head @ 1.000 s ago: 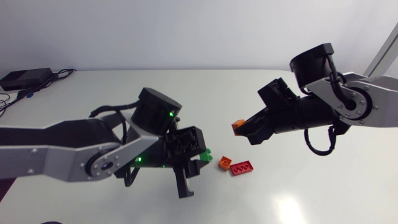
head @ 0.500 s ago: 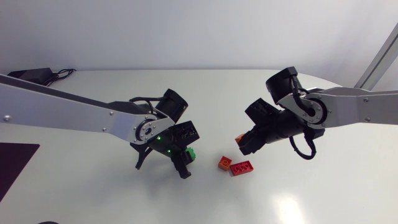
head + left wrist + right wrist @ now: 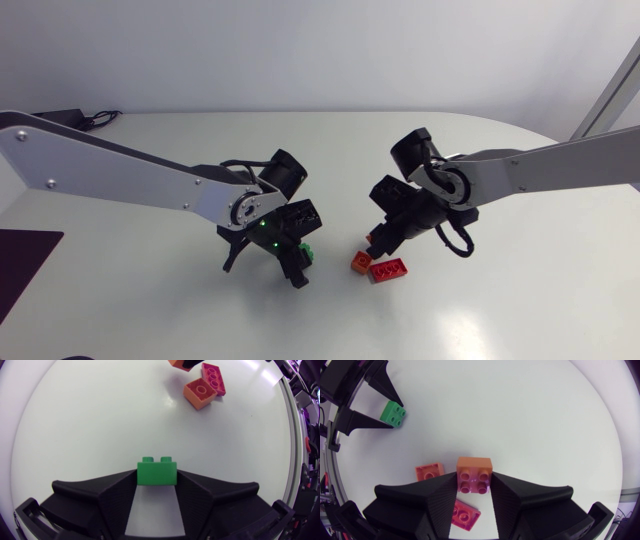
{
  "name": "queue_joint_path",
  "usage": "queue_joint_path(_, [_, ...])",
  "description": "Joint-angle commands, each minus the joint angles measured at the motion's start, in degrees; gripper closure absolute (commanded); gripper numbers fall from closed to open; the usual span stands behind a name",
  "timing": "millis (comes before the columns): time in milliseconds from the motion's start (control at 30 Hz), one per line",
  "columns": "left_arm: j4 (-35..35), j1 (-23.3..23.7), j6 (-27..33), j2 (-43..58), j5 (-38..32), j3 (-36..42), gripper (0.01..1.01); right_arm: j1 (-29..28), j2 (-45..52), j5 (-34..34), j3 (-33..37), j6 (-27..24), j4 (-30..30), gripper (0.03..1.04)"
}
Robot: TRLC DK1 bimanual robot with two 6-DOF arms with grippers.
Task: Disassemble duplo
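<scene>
Here, glossy white table [image 3: 150,130], left hand [image 3: 156,485] tight on green brick [image 3: 156,471], right hand [image 3: 474,486] tight on orange brick [image 3: 474,471]

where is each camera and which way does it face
Head view: fixed above the table, looking down on both arms.
Left wrist view: on the left arm, facing down over the left gripper, shut on a green brick.
Right wrist view: on the right arm, over the right gripper holding an orange brick.
Shared: both wrist views see the red brick.
</scene>
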Motion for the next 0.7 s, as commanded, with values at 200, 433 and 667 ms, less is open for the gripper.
queue_joint_path(200, [-0.7, 1.2, -1.3, 1.2, -1.2, 1.1, 0.107, 1.0, 4.8, 2.4, 2.3, -0.4, 0.8, 0.79])
queue_joint_path(433, [-1.0, 1.8, -1.2, -3.6, -1.6, -0.1, 0.067, 1.0, 6.0, 3.7, 1.8, -0.8, 1.0, 0.35])
queue_joint_path(667, [-2.0, 1.9, -1.2, -14.6, -1.6, -2.9, 0.057, 1.4, -0.7, 3.9, -0.2, -0.8, -0.6, 0.07])
